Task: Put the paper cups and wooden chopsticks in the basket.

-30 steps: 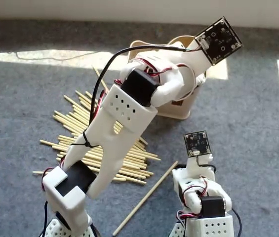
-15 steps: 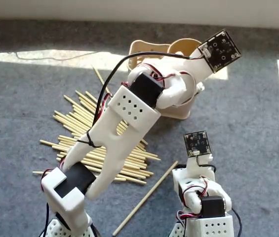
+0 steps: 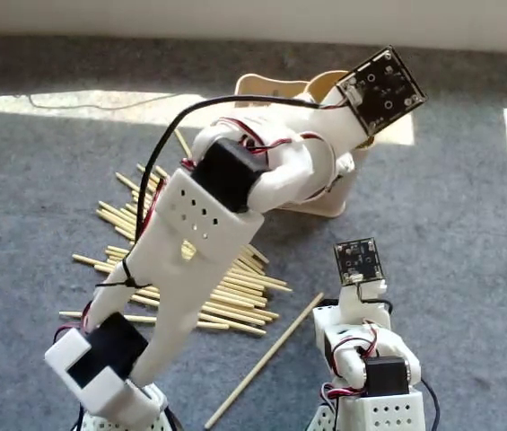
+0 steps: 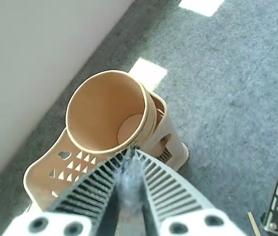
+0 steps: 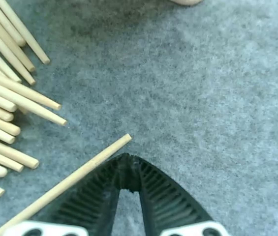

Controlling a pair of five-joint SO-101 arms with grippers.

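Over the basket (image 4: 55, 174), the left gripper (image 4: 131, 151) is drawing away from the paper cups (image 4: 104, 115) (a nested stack, mouth tilting toward the wrist camera), with its jaws together on nothing. The left wrist view is showing the stack and the basket's top edge, though whether they are touching is unclear. The high view is hiding most of the stack behind the left arm (image 3: 190, 242). Well apart from the basket, the right gripper (image 5: 125, 158) is sitting with jaws together on nothing, beside 1 stray chopstick (image 5: 65, 184). Near the basket, the pile of wooden chopsticks (image 3: 226, 301) is lying on grey carpet (image 3: 468, 233).
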